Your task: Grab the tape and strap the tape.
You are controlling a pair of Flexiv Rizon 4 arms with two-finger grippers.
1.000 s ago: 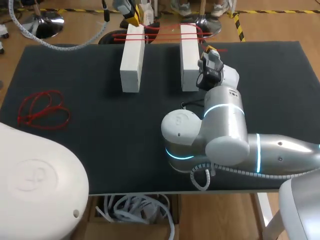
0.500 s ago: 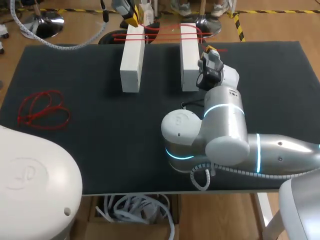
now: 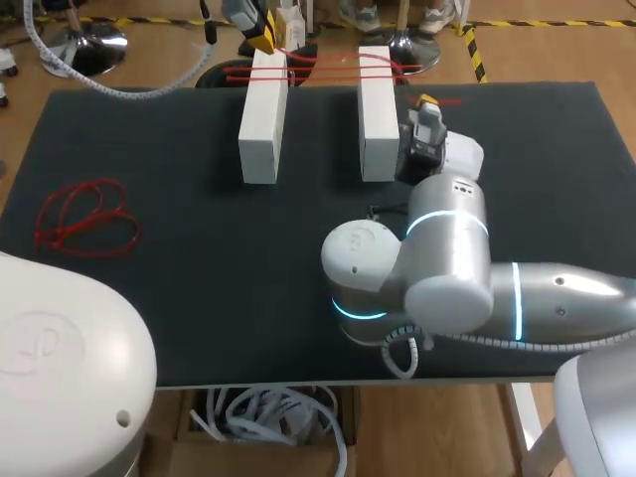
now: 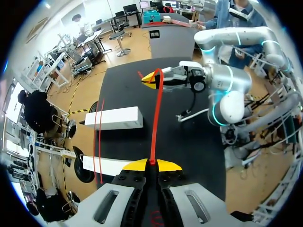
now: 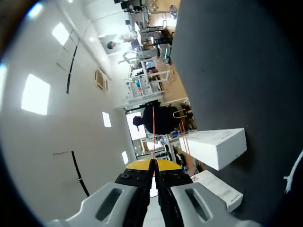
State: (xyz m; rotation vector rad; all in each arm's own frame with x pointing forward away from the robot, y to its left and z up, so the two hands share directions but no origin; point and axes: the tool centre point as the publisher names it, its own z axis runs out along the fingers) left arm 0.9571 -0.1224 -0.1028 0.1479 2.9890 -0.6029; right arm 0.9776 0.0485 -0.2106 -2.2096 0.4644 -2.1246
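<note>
The desk (image 3: 149, 129) has a dark, matte, cloth-like top. On it lie 2 long white rectangular bars with flat faces and sharp edges, side by side and apart: the left-hand block (image 3: 263, 117) and the right-hand block (image 3: 376, 112). The red tape (image 3: 323, 66) is a thin, glossy strand. It runs taut in several nearly parallel lines across the far ends of both blocks and bridges the gap between them.

The left end effector (image 3: 263, 42) sits just beyond the far end of the left-hand block. In its wrist view, its yellow tips (image 4: 152, 164) are pressed together on the red tape (image 4: 157, 113). The tape runs out straight ahead to the right end effector (image 4: 152, 78).

The right end effector (image 3: 427, 101) sits just beside the right-hand block's near end. In its own wrist view (image 5: 153, 163) it is pinched narrow on the same strand (image 5: 153, 132), with the blocks off to its right.

Well apart, near the desk's left edge, a loose tangle (image 3: 87, 217) of the same red strand lies in limp, overlapping loops.
</note>
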